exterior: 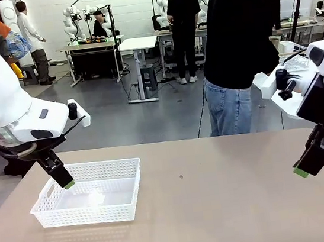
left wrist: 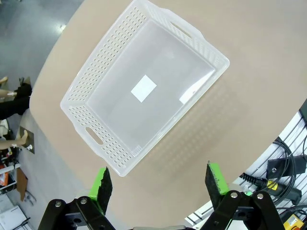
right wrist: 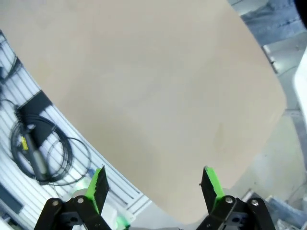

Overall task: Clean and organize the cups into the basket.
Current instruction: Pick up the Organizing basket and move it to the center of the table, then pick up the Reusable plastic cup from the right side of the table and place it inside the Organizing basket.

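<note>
Here, the white basket (exterior: 89, 215) sits on the table (exterior: 232, 201), on the robot's left. The left gripper (left wrist: 159, 178) hangs above it, spread wide. The right gripper (right wrist: 154, 178) hangs over the table, spread wide too.

A white wall (exterior: 129, 9) spans the top of the frame above a grey floor (exterior: 108, 119) (smooth, evenly lit), a small white table (exterior: 137, 43) at upper centre, a tan tabletop (exterior: 232, 201) across the bottom.

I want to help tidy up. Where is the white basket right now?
The basket sits on the left part of the table in the front view, well below the left fingers, which are open.
</note>
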Robot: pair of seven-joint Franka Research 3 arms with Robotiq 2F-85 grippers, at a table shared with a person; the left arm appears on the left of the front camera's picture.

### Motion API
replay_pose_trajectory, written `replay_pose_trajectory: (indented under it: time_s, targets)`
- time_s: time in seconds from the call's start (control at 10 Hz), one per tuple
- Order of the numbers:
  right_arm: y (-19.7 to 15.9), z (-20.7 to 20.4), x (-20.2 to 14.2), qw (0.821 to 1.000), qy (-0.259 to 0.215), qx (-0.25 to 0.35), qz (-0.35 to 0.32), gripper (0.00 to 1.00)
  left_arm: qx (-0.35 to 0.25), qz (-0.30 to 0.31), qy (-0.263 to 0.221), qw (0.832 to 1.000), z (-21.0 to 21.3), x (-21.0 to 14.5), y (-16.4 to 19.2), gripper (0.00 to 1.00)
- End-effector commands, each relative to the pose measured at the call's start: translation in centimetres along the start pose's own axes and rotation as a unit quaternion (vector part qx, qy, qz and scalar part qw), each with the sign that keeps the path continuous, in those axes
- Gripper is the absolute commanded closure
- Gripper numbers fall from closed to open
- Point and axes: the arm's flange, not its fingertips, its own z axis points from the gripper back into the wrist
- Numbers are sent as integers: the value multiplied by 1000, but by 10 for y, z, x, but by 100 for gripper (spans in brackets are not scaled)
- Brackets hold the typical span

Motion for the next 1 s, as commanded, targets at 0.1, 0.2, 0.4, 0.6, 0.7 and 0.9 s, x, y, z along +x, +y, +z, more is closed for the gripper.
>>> replay_pose_trajectory:
  time_s: [0.1, 0.2, 0.4, 0.6, 0.7, 0.9]
  targets:
    - [-58, -9, -45, 948, -149, 241, -146, 0, -283, 59, -139, 947, 7, -30, 42, 0]
    - [-85, -11, -72, 891, -208, 338, -220, 0, -376, 110, -194, 899, 10, -53, 69, 0]
    - [-116, -20, -106, 822, -254, 430, -272, 0, -495, 179, -269, 806, 1, -88, 114, 0]
    - [-138, -32, -132, 788, -268, 467, -299, 0, -497, 247, -286, 781, -15, -120, 149, 0]
    - [-151, -39, -149, 780, -267, 470, -316, 0, -486, 281, -285, 777, -20, -140, 163, 0]
    - [-166, -46, -184, 779, -262, 445, -356, 0, -485, 319, -296, 758, -21, -179, 186, 0]
